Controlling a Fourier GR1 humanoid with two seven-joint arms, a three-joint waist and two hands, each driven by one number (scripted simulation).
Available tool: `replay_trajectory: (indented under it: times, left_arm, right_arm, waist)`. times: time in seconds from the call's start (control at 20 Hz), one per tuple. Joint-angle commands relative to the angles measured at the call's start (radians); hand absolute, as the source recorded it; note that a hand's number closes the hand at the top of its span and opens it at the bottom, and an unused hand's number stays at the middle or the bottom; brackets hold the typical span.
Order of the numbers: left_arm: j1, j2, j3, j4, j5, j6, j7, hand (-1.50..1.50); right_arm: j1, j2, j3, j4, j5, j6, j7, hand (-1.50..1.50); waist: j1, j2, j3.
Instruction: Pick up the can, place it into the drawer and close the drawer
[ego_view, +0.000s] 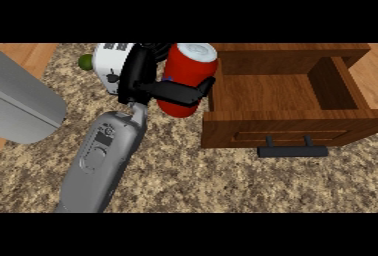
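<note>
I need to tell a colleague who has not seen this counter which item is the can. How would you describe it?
Find the open wooden drawer with a black handle at the view's right. Just left of its left wall is the can, with the fingers of a black hand curled round it. It is bright red with a pale top, unlike the white container on its other side.

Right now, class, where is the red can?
In the head view, the red can sits upper centre, held by the hand with fingers curled round it, just left of the open wooden drawer, above the counter.
</note>
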Motion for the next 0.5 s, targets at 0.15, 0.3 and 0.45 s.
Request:
replay_trajectory:
  times: [0.15, 0.3, 0.45]
  left_arm:
    - [-0.283, -0.001, -0.043, 0.161, 0.036, 0.119, 0.073, 1.50]
    - [-0.348, -0.001, -0.108, 0.235, 0.083, 0.197, 0.070, 1.50]
    - [-0.451, -0.001, -0.053, 0.375, 0.119, 0.186, 0.028, 1.50]
  right_arm:
    - [-0.021, 0.018, 0.038, 0.013, 0.024, -0.039, 0.016, -1.50]
    - [-0.082, -0.023, -0.016, 0.011, -0.017, -0.025, 0.064, -1.50]
    - [-0.015, -0.005, -0.005, -0.047, -0.021, -0.003, 0.062, -1.50]
  waist:
    - [-0.006, 0.002, 0.000]
    - [-0.008, 0.003, 0.000]
    - [-0.020, 0.004, 0.000]
